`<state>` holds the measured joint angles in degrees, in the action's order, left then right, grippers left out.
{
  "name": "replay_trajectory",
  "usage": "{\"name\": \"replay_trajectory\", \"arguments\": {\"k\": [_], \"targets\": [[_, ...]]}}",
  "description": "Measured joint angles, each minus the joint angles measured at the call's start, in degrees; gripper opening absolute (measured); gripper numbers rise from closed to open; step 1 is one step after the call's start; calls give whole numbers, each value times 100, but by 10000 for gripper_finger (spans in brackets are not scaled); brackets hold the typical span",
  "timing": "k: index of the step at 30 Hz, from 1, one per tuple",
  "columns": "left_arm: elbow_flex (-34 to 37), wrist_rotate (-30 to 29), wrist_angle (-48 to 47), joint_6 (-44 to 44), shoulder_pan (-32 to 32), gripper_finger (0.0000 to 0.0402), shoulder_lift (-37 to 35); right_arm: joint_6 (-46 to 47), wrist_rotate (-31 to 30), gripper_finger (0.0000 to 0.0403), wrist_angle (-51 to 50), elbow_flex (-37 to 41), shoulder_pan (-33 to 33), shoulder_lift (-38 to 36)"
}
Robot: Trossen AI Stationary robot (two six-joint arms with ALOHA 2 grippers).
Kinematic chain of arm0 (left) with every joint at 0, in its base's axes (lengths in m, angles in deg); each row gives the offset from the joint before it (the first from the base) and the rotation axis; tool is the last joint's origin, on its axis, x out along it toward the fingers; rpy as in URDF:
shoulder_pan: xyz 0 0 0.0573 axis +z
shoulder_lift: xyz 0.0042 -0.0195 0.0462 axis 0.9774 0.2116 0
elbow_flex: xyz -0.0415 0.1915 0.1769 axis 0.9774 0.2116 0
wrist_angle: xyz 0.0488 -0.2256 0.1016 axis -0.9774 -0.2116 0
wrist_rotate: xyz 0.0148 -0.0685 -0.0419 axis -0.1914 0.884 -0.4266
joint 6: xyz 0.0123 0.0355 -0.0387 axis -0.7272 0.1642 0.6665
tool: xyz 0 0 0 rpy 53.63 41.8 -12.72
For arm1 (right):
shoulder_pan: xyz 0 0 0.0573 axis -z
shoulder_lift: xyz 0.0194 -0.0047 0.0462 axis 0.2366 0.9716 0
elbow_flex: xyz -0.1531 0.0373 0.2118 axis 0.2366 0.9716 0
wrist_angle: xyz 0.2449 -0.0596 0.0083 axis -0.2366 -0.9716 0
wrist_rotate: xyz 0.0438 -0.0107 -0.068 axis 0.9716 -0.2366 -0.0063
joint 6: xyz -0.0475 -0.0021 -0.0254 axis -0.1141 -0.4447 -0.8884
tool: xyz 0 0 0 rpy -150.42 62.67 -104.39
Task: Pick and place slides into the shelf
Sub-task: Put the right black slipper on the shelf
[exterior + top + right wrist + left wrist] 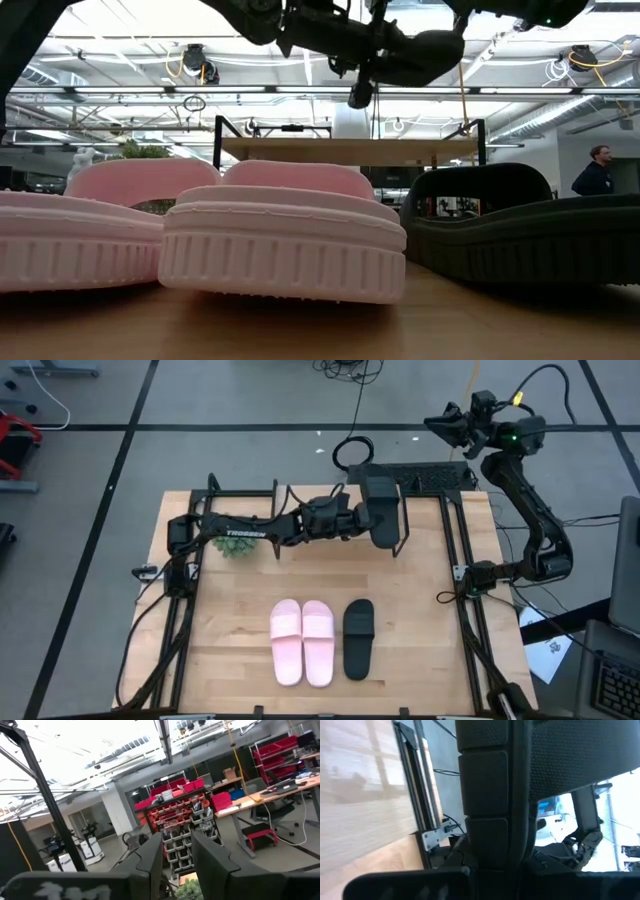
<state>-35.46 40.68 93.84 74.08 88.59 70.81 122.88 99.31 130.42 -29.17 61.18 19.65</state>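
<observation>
High view: white lettering on my left arm (pixel 240 532) looks like "TROSSEN". My left gripper (pixel 368 520) is clamped on a black slide (pixel 385 512), carried above the table's far edge beside the shelf (pixel 425 477). From the left wrist view, that slide's (pixel 580 755) sole shows a fine dotted texture between my fingers (pixel 487 810). My right gripper (pixel 450 428) is raised beyond the table's far right corner, empty, its jaws a little apart in its wrist view. Three slides lie side by side on the table (pixel 230 630) near the front: a pink pair (pixel 302 640) touching each other, and the other black slide (pixel 358 637) just right of them. Low view shows ribbed grooves on the pink soles (pixel 280 260). A person (pixel 598 170) stands far off.
</observation>
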Motion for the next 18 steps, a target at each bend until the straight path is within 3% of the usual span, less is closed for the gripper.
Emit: {"name": "replay_trajectory", "arguments": {"k": [8,10,18], "targets": [[-140,-128,-107,113,98,50,278,-254,1,93,-222,0,-116,0],[-344,-67,-93,50,145,50,432,-266,4,93,-291,0,-177,-4],[-1693,661,-1481,-390,298,50,1040,-247,101,93,-368,0,-264,0]]}}
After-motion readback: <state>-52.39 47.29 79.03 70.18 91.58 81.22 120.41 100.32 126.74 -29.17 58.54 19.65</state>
